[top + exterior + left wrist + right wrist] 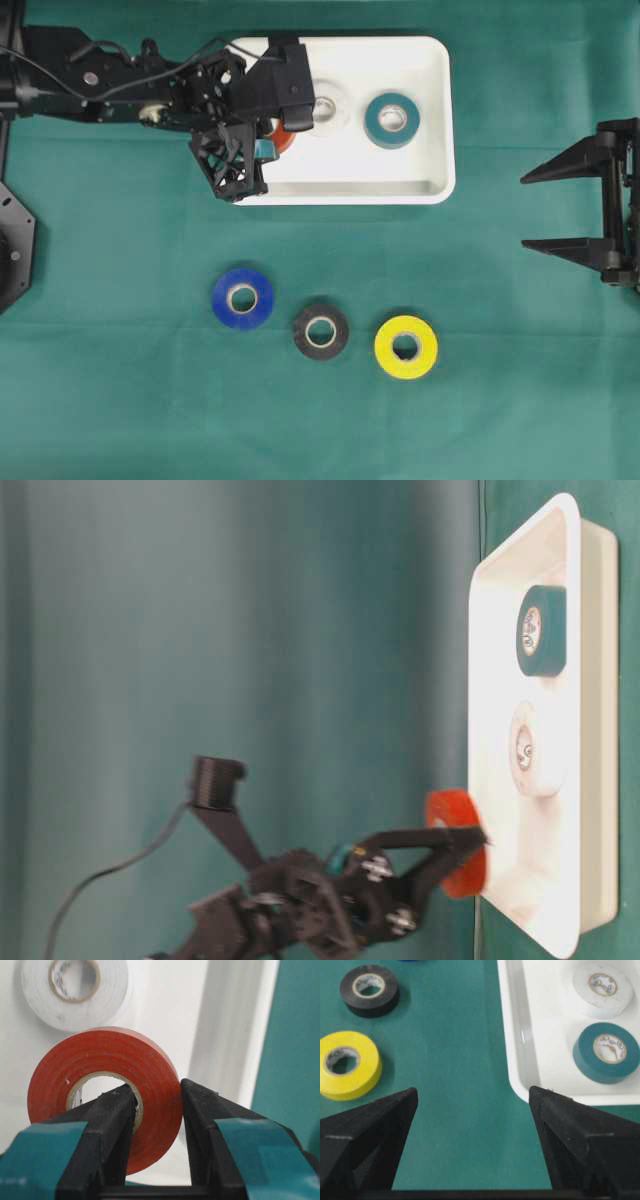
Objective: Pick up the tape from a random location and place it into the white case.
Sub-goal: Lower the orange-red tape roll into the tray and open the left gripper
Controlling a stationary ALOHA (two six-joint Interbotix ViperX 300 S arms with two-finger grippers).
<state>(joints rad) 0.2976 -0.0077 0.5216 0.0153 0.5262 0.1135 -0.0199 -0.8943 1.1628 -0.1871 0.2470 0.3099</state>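
The white case (432,120) lies at the top middle of the table (480,380), which has a green cloth all over it. The case has a raised rim all round and round corners. Its left end is under the left arm, so that end is crowded. Its right end is bare and has open room. Between the case and the three rolls lower down there is a wide strip of bare green cloth.

The left gripper (157,1097) is over the left end of the case. Its fingers (112,1125) pinch the red tape (107,1062), one finger in the hole of the roll and one on the outside. The red tape is held roughly flat, up above the white floor of the case, just inside the rim.

The right gripper (560,210) is at the right edge of the table, well apart from everything. Its fingers (370,1125) are spread wide with nothing between them.

Inside the case a white tape (600,987) lies flat near the middle, close to the red tape. A teal tape (392,119) lies flat just beside it, toward the right.

On the cloth below the case lie three rolls in a row: a blue tape (242,298), a black tape (321,331) and a yellow tape (405,347)
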